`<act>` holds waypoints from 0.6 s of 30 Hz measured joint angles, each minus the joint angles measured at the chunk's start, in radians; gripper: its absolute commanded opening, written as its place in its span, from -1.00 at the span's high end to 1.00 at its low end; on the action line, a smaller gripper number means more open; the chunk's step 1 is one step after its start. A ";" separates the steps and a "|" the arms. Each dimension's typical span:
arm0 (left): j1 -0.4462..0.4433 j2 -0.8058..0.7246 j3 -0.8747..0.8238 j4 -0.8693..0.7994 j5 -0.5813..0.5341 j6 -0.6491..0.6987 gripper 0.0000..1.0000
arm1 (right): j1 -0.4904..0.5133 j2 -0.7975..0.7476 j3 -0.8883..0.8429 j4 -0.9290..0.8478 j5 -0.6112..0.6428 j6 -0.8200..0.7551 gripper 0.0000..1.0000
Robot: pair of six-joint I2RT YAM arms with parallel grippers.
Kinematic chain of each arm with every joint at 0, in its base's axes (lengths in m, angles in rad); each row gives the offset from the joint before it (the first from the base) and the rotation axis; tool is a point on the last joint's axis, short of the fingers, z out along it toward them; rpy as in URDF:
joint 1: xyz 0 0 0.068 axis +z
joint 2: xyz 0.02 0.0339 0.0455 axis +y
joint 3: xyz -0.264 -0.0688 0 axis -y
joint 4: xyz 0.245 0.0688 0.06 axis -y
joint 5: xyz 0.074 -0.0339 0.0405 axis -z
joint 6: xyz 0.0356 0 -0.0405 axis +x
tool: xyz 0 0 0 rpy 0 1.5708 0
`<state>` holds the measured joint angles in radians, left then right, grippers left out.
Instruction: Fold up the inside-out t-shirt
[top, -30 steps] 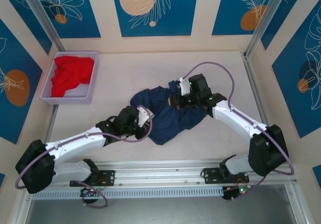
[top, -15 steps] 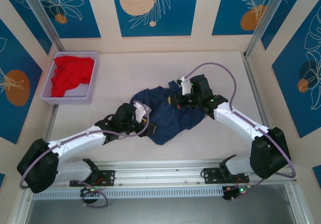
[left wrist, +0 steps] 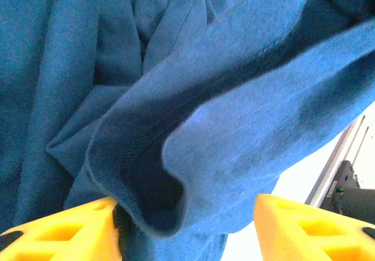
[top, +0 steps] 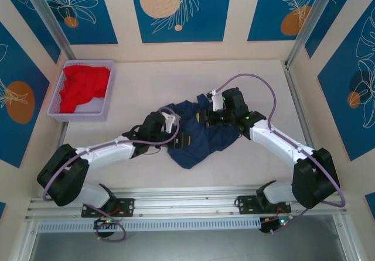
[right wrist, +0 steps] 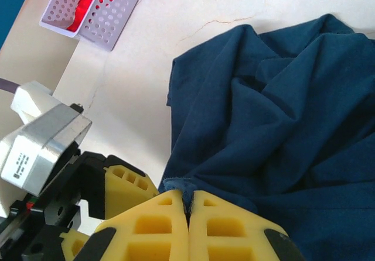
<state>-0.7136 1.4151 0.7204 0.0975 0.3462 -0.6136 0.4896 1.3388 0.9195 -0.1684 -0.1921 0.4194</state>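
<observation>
- Since the earlier frame, the left gripper (top: 180, 138) has moved from the lower-left edge of the shirt (top: 202, 147) up and right onto the cloth, and its jaws have parted.
- The shirt's left side has been drawn in, so the heap is now narrower. The right gripper (top: 206, 118) has kept its place at the heap's upper middle.
- The shirt lies bunched and creased at the centre of the table (top: 146, 79), a dark blue heap with one corner pointing toward the lower middle of the top view.
- The left jaws stand wide open. In the left wrist view a rolled fold of the shirt hangs between the two yellow fingers (left wrist: 58, 232), close against the left-hand one and clear of the other.
- The right jaws are closed together, pinching an edge of the shirt between the yellow fingertips (right wrist: 158, 220) at the bottom of the right wrist view.
- The two grippers sit just beside each other over the heap.
- A lilac basket (top: 58, 113) holding a red garment (top: 85, 85) sits at the upper left, well apart from the shirt.
</observation>
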 measured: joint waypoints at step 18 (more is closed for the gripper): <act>-0.089 -0.065 0.165 -0.302 -0.229 -0.113 -0.14 | 0.002 0.000 0.000 0.001 0.001 0.000 1.00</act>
<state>-0.8028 1.3499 0.8852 -0.2047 0.1169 -0.7269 0.4915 1.3388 0.9195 -0.1673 -0.1909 0.4198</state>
